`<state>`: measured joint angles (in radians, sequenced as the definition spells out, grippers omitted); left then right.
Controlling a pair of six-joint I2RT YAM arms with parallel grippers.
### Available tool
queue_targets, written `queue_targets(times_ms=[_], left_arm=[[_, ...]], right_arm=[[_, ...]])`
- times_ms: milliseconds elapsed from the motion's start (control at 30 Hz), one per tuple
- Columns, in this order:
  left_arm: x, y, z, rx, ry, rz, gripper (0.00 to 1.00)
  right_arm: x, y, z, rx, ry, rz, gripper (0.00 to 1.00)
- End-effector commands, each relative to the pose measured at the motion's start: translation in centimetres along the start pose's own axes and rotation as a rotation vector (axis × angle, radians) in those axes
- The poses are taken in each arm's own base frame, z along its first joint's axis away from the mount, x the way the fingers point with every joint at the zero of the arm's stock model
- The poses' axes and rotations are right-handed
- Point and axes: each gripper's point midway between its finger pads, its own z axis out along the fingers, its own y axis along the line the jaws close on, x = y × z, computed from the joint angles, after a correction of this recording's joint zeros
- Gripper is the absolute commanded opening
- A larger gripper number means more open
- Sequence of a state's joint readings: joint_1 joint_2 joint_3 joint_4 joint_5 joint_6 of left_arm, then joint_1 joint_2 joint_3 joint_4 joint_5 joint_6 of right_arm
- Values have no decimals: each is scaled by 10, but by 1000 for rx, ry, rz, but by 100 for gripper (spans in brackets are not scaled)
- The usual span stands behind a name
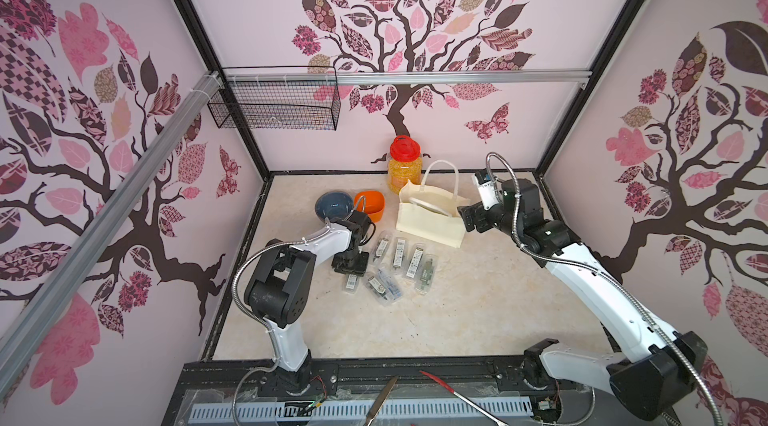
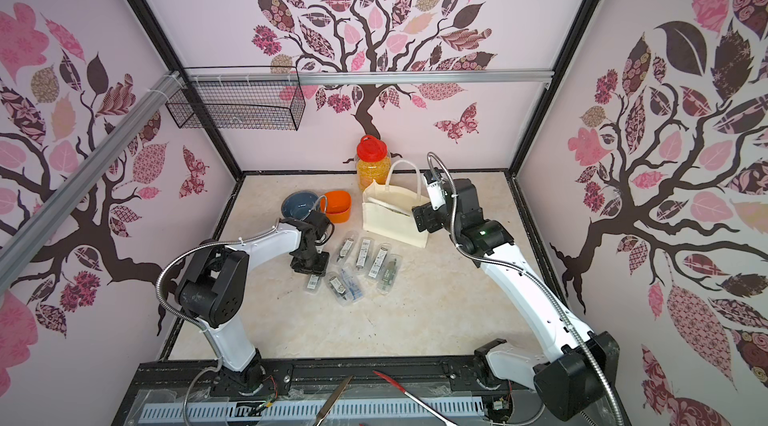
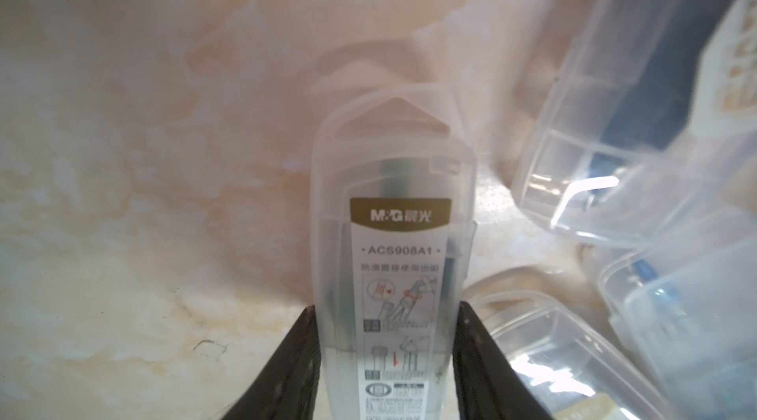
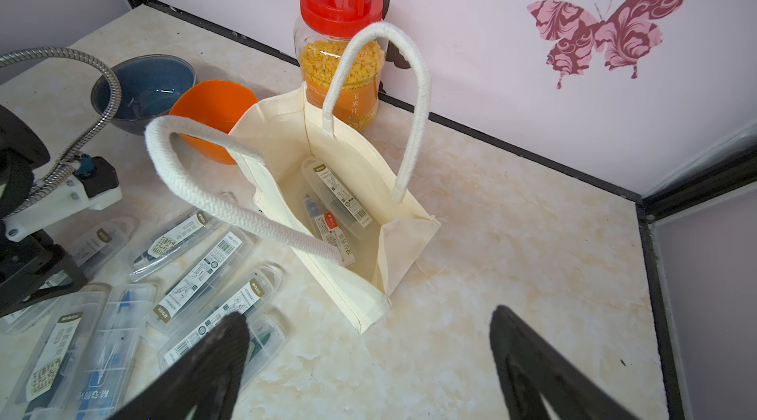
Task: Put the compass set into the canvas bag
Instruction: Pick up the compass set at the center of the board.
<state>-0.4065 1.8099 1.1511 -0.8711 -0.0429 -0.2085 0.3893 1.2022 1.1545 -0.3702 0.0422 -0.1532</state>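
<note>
The compass set (image 3: 393, 258) is a clear plastic case with a gold-and-white label, lying flat on the marble tabletop. My left gripper (image 3: 387, 307) is shut on it, one black finger pressed to each long side. In both top views this gripper (image 1: 350, 268) (image 2: 307, 268) points down at the left end of several loose cases (image 1: 399, 253). The canvas bag (image 1: 428, 224) (image 4: 352, 151) stands open behind them, with two cases (image 4: 336, 196) lying inside. My right gripper (image 1: 467, 216) (image 4: 368, 315) hangs open by the bag's right end, holding nothing.
A blue bowl (image 1: 332, 205) and an orange cup (image 1: 370, 203) stand left of the bag. A red-lidded jar (image 1: 404, 166) is against the back wall. A wire basket (image 1: 274, 104) hangs high at the back left. Two hand tools (image 1: 382, 403) lie on the front rail.
</note>
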Motion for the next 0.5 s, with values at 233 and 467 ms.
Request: queue_targets(times_ms=[233,467], left_arm=[[-14,5,-27,-31,-48,8,43],[-28,3,-56,-17,-111,-2,42]], right_arm=[[-13,-4,-12,18,-59,16,95],[-14,-7,-14,36,-69,20,95]])
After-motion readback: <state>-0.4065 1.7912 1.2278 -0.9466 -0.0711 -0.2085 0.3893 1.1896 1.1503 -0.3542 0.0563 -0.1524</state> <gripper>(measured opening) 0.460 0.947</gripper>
